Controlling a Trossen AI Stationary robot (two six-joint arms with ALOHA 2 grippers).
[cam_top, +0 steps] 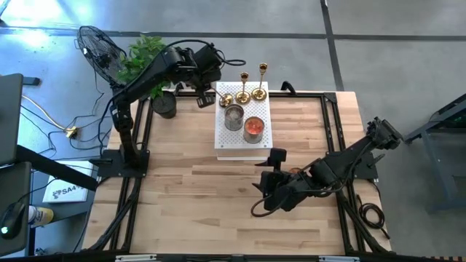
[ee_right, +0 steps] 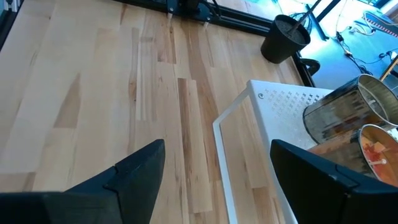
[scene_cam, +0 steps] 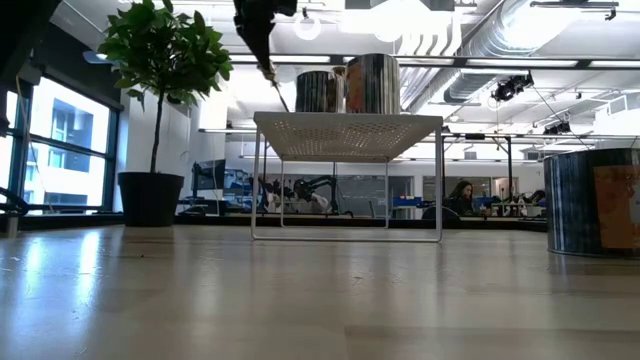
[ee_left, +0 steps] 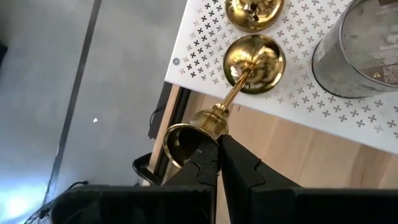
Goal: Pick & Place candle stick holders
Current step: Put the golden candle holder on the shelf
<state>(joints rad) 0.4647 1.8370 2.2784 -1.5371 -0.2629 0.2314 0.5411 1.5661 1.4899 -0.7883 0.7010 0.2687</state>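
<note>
Shiny brass candle stick holder [ee_left: 239, 81] looks hard, slippery and tippy, so the left gripper [ee_left: 219, 163], fingers pinching its top cup, must squeeze firmly.

- The dark left arm reaches over the table's far left corner, its two-finger left gripper [ee_left: 219, 152] clamped tight, fingers nearly touching.
- The dark right arm is held well above the near right part of the table, its two-finger right gripper [ee_right: 217, 171] spread wide and holding nothing.
</note>
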